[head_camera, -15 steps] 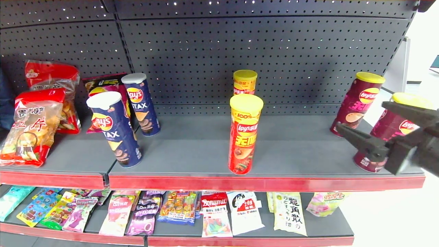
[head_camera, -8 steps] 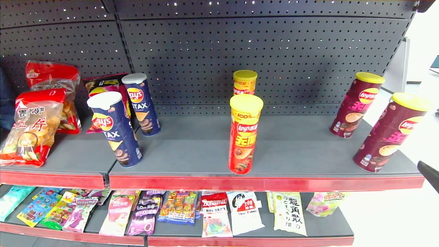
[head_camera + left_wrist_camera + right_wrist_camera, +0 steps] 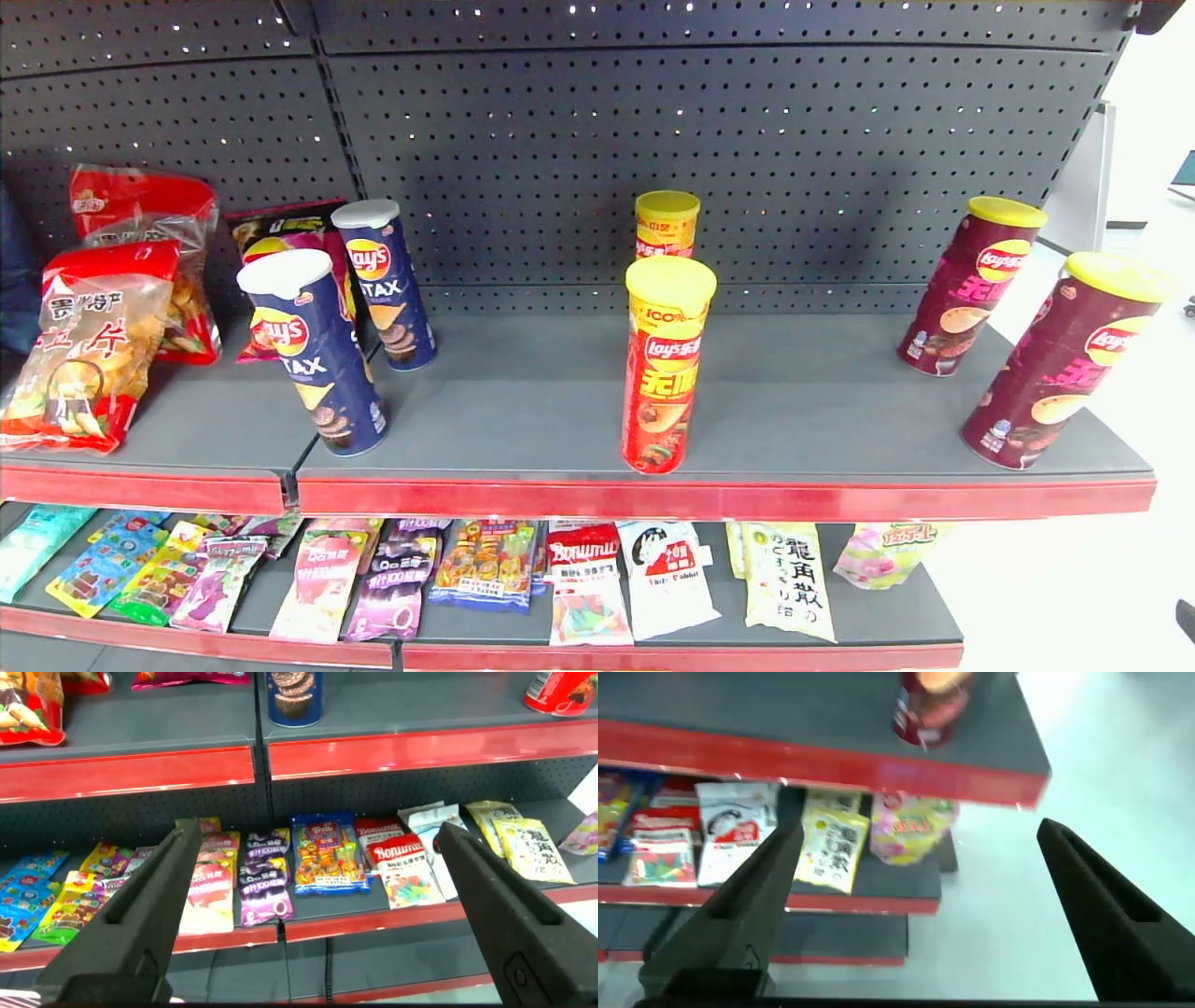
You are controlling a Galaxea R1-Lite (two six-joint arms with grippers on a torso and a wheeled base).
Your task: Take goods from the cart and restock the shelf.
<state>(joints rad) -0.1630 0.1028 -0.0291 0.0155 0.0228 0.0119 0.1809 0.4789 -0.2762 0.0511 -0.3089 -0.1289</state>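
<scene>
The upper shelf (image 3: 794,411) holds chip cans standing upright: two maroon ones (image 3: 1064,359) (image 3: 971,285) at the right end, two red ones (image 3: 665,364) (image 3: 666,222) in the middle, two blue ones (image 3: 313,350) (image 3: 385,283) to the left. My right gripper (image 3: 920,831) is open and empty, low in front of the shelf's right end, below the front maroon can's base (image 3: 929,705). My left gripper (image 3: 316,829) is open and empty too, facing the lower shelf beneath a blue can's base (image 3: 294,695).
Red snack bags (image 3: 93,345) lie at the upper shelf's left end. The lower shelf (image 3: 896,616) carries a row of flat candy packets (image 3: 485,565). Both shelves have red front lips (image 3: 728,499). Bare white floor (image 3: 1074,597) lies to the right.
My right gripper, open around the front maroon can a second ago, has drawn back down and to the right, almost out of the head view. The can stays standing on the shelf.
</scene>
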